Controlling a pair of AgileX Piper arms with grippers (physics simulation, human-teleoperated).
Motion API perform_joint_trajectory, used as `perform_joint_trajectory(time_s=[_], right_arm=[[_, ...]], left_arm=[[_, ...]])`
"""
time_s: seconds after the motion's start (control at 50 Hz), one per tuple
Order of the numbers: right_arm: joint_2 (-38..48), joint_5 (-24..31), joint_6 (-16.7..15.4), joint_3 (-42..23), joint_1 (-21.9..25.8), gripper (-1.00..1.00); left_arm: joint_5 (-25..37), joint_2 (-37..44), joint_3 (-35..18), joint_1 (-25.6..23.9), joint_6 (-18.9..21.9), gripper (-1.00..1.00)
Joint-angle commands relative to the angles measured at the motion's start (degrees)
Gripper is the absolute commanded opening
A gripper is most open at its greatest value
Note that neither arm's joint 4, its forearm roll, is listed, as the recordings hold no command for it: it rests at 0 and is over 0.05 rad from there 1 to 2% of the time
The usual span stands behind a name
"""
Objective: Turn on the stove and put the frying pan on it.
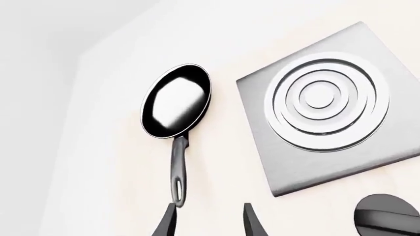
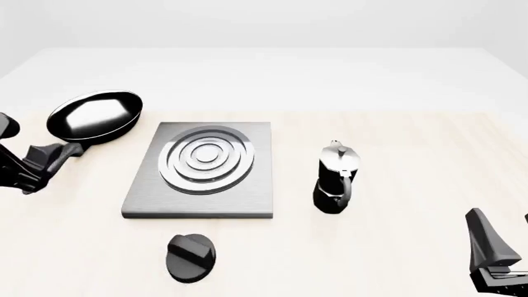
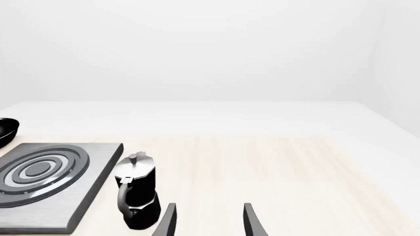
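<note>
The frying pan (image 2: 93, 115) is round and glossy black and lies on the table left of the stove, its long handle (image 1: 178, 169) pointing toward my left gripper. The stove (image 2: 202, 168) is a grey slab with silver rings (image 1: 326, 101). Its black ridged knob (image 2: 191, 256) lies in front of the slab and also shows in the left wrist view (image 1: 387, 216). My left gripper (image 2: 39, 166) is open and empty. In its wrist view (image 1: 208, 221) the handle's end sits beside one fingertip (image 1: 166, 220), not between the two. My right gripper (image 2: 505, 240) is open and empty at the near right.
A black-and-silver moka pot (image 2: 337, 178) stands upright right of the stove; the right wrist view shows it (image 3: 135, 195) just ahead of the right gripper (image 3: 208, 221), to one side. The pale wooden table (image 2: 412, 148) runs back to a white area.
</note>
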Motion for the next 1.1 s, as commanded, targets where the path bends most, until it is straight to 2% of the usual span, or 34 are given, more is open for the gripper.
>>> perform_joint_trajectory(time_s=[0.02, 0.34, 0.44, 0.88, 1.1], right_arm=[[0.0, 0.0, 0.0, 0.0, 0.0, 1.00], [0.0, 0.0, 0.0, 0.0, 0.0, 1.00], [0.0, 0.0, 0.0, 0.0, 0.0, 1.00], [0.0, 0.0, 0.0, 0.0, 0.0, 1.00], [0.0, 0.0, 0.0, 0.0, 0.0, 1.00]], left_arm=[[-3.2, 3.2, 0.3, 2.0, 0.1, 1.00], [-6.0, 6.3, -1.4, 6.4, -1.1, 1.00], [-6.6, 7.2, -1.2, 6.4, -2.9, 1.00], [-10.4, 11.2, 0.5, 10.4, -1.3, 1.00], [-12.7, 14.2, 0.1, 11.4, -3.2, 1.00]])
